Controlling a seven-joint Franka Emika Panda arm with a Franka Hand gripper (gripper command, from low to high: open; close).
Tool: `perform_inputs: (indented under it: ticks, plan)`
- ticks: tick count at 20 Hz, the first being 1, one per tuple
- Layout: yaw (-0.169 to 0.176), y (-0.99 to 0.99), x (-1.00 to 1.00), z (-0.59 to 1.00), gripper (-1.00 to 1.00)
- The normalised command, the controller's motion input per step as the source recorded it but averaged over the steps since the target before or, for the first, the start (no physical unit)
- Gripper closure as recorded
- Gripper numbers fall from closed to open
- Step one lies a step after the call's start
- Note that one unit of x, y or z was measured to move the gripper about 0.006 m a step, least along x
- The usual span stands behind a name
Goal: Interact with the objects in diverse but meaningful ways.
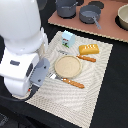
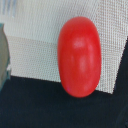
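A red tomato (image 2: 77, 55) fills the wrist view, lying on the woven placemat (image 2: 35, 55) close to the mat's edge, with black table beyond. In the exterior view the arm's white body (image 1: 20, 45) covers that spot, so the tomato and the fingertips are hidden there. A grey edge (image 2: 3, 55) at the wrist picture's border may be part of the gripper; whether it is open or shut does not show. A pale-blue carton (image 1: 68, 38) stands at the mat's far side, and a golden-yellow bread loaf (image 1: 89, 48) lies to its right in the exterior view.
A round tan plate (image 1: 67, 65) sits mid-mat between two orange-handled pieces of cutlery (image 1: 86, 58) (image 1: 72, 83). At the back, a brown board (image 1: 107, 27) carries two grey pots (image 1: 66, 7) (image 1: 90, 15), with a bowl (image 1: 123, 17) at the exterior view's right.
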Motion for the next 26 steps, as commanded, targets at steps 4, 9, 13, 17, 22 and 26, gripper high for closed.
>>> perform_inputs:
  ticks: [4, 9, 13, 17, 22, 26]
  plan:
    - [0.062, -0.09, -0.28, -0.37, -1.0]
    - [0.079, -0.04, -0.27, -0.37, -1.0]
    - [0.08, -0.02, -0.23, -0.32, -1.0]
    - [0.073, -0.01, -0.21, -0.31, 1.0]
    - [0.067, -0.06, -0.21, -0.34, 1.0]
    - [0.07, -0.13, -0.2, -0.32, 1.0]
